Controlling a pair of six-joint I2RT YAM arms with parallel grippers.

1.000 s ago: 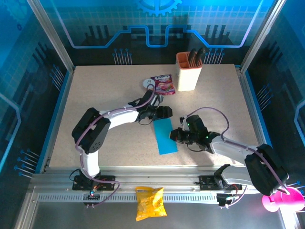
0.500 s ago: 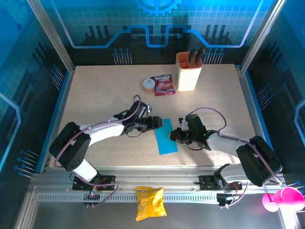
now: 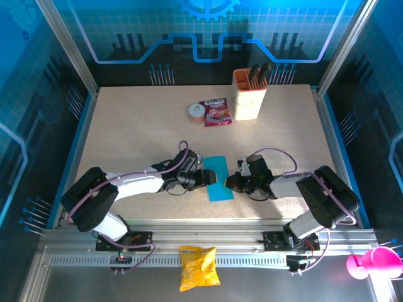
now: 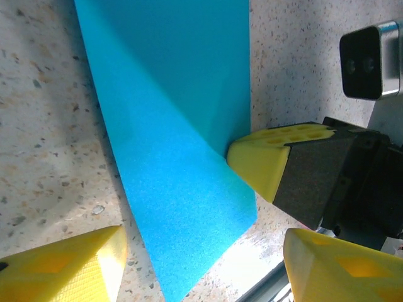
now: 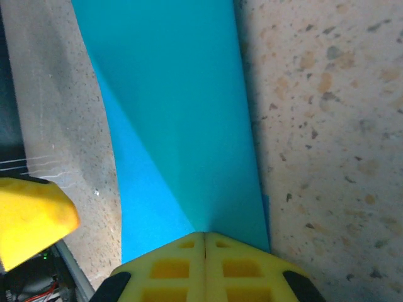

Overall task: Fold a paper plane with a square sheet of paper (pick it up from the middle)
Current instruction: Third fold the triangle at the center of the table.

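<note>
Speckled table (image 3: 126, 126) carries the square sheet of paper (image 3: 220, 170), part-folded, lying flat at centre-front between both arms. I read it as light, limp and crease-prone, best taken mid-sheet, gently. Left gripper (image 4: 201, 251) gapes astride its corner; right gripper (image 5: 204, 238) is clenched, tips on its edge.

Both arms reach low, tips facing; the yellow-tipped left gripper (image 3: 210, 178) stands spread, the yellow-tipped right gripper (image 3: 230, 182) pressed closed.
</note>
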